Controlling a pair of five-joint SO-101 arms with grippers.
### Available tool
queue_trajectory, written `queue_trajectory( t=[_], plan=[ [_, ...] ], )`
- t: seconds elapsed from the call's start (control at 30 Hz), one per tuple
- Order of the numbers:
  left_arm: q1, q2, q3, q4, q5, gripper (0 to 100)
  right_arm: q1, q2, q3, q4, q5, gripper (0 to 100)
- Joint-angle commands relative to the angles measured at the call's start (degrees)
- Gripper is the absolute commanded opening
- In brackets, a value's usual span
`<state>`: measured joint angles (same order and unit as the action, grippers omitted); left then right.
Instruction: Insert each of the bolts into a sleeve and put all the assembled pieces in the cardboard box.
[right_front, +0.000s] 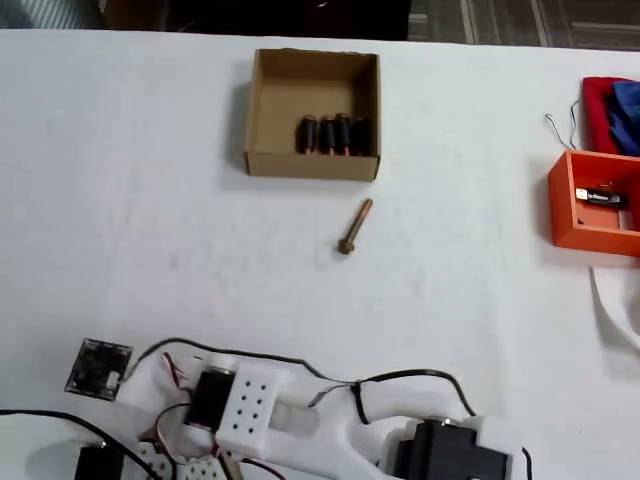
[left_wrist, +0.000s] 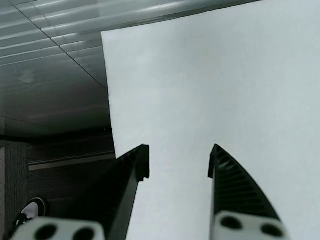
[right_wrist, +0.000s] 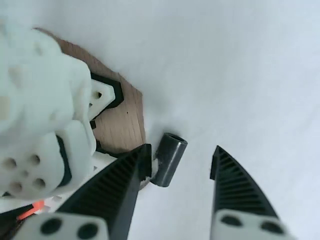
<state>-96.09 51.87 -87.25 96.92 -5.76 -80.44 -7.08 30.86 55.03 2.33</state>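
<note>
Broadly, the white table (right_front: 150, 200) has plenty of open surface: its far edge runs just behind the cardboard box (right_front: 262, 110), and an orange box (right_front: 570, 215) sits at the right edge. Both arms' bodies crowd the near edge.

Inside the cardboard box, against its near wall toward the right, four assembled pieces (right_front: 335, 134) lie side by side. One loose bolt (right_front: 354, 227) lies slanted on the table just near of the box, apart from it, its head toward the near left.

The right wrist view adds a black sleeve (right_wrist: 167, 160) lying on the table, its open end showing. It is between the wide-spread jaws of the right gripper (right_wrist: 180, 160), just beside one finger and well apart from the other, and not gripped. A wooden plate (right_wrist: 120, 120) and a white arm body (right_wrist: 45, 100) stand close by it.

The left gripper (left_wrist: 178, 162) hangs with its jaws wide and nothing between them, over bare table near an edge (left_wrist: 107, 100) with dark floor beyond.
</note>
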Motion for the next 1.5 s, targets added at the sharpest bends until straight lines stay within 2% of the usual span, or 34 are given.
queue_trajectory(
  t=[0.0, 0.1, 0.27, 0.47, 0.6, 0.83, 1.03, 1.23, 1.47],
  plan=[
    [-1.67, -0.26, -1.89, -2.11, 2.99, 22, 0.66, -0.13, 0.62, -0.92, -0.79, 18.3],
    [-1.76, -0.26, -2.07, -3.25, 3.16, 22, 0.66, 0.66, 2.11, -1.54, -0.79, 17.8],
    [-1.76, -0.70, -2.15, -3.25, 3.25, 22, 2.33, 8.31, 3.34, -5.85, -0.70, 10.6],
    [-1.76, -0.62, -2.15, -3.25, 3.25, 22, 2.86, 11.47, -0.18, -4.26, -0.62, 13.6],
    [-1.76, -0.70, -2.15, -3.25, 3.25, 22, 3.38, 11.47, -0.09, -4.18, 3.60, 14.0],
    [-1.58, -0.70, -2.15, -3.25, 3.25, 22, 14.55, 11.56, -0.18, -4.53, 8.88, 13.9],
    [-1.32, -0.70, -2.15, -3.25, 3.25, 22, 20.97, 11.56, -0.44, -4.62, 12.31, 13.9],
    [-1.23, -0.70, -2.15, -3.08, 3.25, 22, 22.73, 11.56, -0.44, -7.52, 16.26, 14.0],
    [-1.23, -0.53, -2.15, -2.81, 3.25, 22, 22.73, 11.56, -0.44, -11.82, 16.62, 14.0]
  ],
)
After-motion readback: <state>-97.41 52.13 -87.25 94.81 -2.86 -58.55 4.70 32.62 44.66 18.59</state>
